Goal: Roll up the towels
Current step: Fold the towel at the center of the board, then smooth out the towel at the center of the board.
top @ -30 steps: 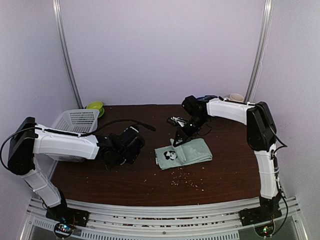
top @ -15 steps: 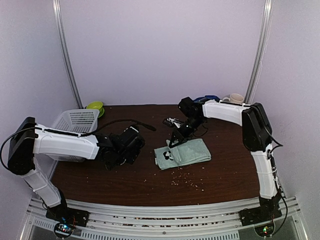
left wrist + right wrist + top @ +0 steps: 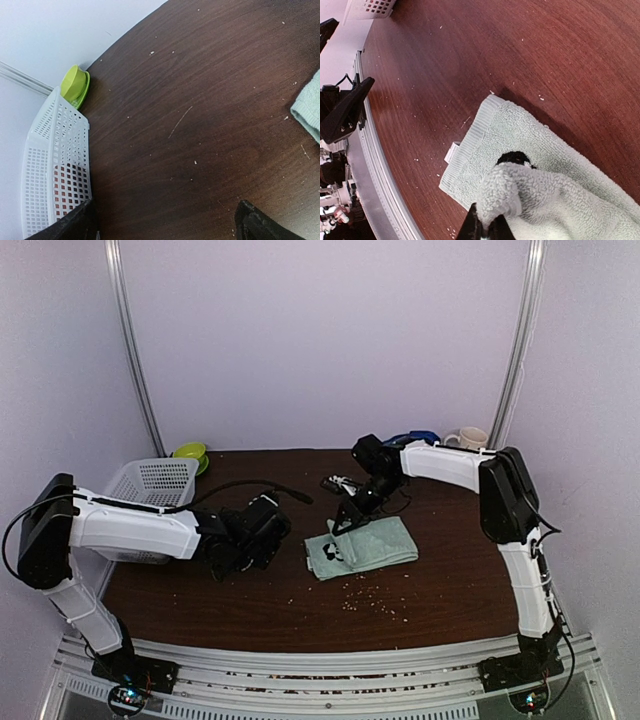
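Observation:
The small mint-green towel point(image 3: 372, 543) lies folded near the table's middle, with a panda patch point(image 3: 335, 550) at its left end. My right gripper point(image 3: 346, 522) is shut on a raised fold of the towel's far edge. In the right wrist view the fingertips point(image 3: 485, 227) pinch this fold above the flat towel point(image 3: 490, 135). My left gripper point(image 3: 228, 558) is open and empty, left of the towel. In its wrist view point(image 3: 167, 225) only a towel corner point(image 3: 309, 107) shows. The blue towel point(image 3: 415, 436) peeks out behind the right arm at the back.
A white basket point(image 3: 150, 482) and a green bowl point(image 3: 190, 452) stand at the back left; both show in the left wrist view, basket point(image 3: 55, 150) and bowl point(image 3: 75, 86). A white mug point(image 3: 470, 437) stands back right. Crumbs point(image 3: 370, 600) dot the front.
My right gripper has moved left with the towel's fold pinched in it, and the towel has slid slightly left. The left arm has barely moved.

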### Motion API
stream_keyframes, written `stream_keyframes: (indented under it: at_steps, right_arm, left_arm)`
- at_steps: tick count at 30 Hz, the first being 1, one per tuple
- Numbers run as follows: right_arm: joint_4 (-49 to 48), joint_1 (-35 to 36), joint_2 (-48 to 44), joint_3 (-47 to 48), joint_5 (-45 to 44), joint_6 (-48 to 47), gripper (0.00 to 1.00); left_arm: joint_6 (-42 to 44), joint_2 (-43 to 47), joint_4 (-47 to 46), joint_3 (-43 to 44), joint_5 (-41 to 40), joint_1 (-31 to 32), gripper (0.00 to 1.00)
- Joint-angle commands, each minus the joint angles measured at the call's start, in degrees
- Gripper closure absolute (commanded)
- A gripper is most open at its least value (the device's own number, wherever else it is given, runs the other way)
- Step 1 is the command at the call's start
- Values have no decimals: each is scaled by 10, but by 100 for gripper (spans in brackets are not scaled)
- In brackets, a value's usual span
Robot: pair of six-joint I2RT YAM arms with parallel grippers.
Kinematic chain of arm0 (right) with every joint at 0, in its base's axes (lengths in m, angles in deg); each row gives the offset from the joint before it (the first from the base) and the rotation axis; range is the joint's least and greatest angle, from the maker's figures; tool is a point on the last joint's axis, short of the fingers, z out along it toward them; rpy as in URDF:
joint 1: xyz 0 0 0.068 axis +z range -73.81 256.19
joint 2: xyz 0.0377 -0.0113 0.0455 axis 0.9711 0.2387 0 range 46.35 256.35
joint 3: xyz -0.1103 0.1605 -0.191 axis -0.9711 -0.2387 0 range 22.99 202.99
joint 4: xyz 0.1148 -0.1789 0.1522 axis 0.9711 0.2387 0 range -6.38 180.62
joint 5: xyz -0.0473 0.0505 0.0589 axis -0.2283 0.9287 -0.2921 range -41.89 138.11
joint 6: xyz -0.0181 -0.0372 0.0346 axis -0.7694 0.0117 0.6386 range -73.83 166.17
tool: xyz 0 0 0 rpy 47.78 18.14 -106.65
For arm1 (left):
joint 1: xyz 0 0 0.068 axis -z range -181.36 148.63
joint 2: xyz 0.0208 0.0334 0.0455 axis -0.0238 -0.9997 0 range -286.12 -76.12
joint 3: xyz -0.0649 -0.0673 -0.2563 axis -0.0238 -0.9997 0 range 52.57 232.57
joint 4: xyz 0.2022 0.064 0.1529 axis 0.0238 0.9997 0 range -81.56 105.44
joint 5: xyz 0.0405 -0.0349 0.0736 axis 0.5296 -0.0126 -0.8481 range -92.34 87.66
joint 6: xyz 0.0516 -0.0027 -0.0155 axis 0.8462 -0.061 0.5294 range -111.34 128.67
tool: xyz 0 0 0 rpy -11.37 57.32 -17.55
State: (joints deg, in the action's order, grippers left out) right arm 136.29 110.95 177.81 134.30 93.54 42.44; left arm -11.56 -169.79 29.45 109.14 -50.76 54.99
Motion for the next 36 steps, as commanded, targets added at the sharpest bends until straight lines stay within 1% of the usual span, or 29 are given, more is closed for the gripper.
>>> stream_keyframes:
  at_steps: [1,2,5,6,10,12,18,21,24,27,29,33,36]
  right_arm:
    - [-16,8,22,13,15,11,85]
    - [-19,9,26,13,16,12,81]
    - [-21,11,35,17,28,15,79]
    - [-20,11,37,18,33,15,76]
    - [-12,12,35,26,54,8,63]
    - [-9,12,28,28,78,0,55]
    - [5,11,-11,32,96,-23,48]
    - [6,8,-41,26,47,-37,44]
    - [-23,-5,-92,-14,-17,-39,38]
    - [-62,-34,-155,-95,-76,-42,29]
    - [-81,-58,-191,-144,-88,-51,22]
    - [-95,-103,-246,-227,-103,-74,17]
    - [-115,-126,-271,-282,-114,-84,15]
  left_arm:
    - [-13,-5,-17,2,-1,0,2]
    - [-13,-5,-16,2,0,0,2]
    - [-16,-6,-16,1,2,0,2]
    - [-17,-6,-17,0,2,0,2]
    - [-20,-11,-17,1,6,0,2]
    - [-20,-15,-17,3,9,0,2]
    - [-23,-18,-32,5,26,0,2]
    - [-23,-22,-57,13,64,1,2]
    - [-17,-28,-95,32,130,1,2]
    - [-6,-42,-127,64,182,0,2]
    - [-1,-59,-140,97,214,-3,2]
    - [-9,-107,-160,152,303,-22,2]
    - [-32,-145,-161,181,340,-40,4]
